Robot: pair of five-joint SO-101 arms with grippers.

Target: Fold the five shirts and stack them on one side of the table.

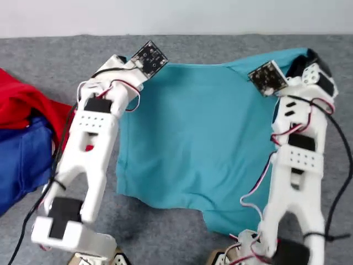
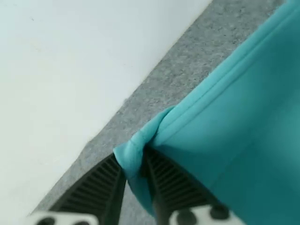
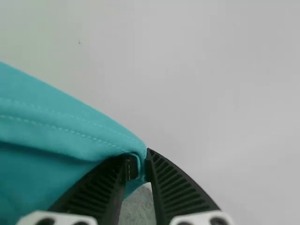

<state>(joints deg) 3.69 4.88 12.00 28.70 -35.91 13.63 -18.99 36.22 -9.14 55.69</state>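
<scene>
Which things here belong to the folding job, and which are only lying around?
Belonging to the job: teal shirt, pinched at its far edge by the left gripper and the right gripper; red garment; blue garment.

Only surroundings: grey table; white wall.

No readable text on anything here.
</scene>
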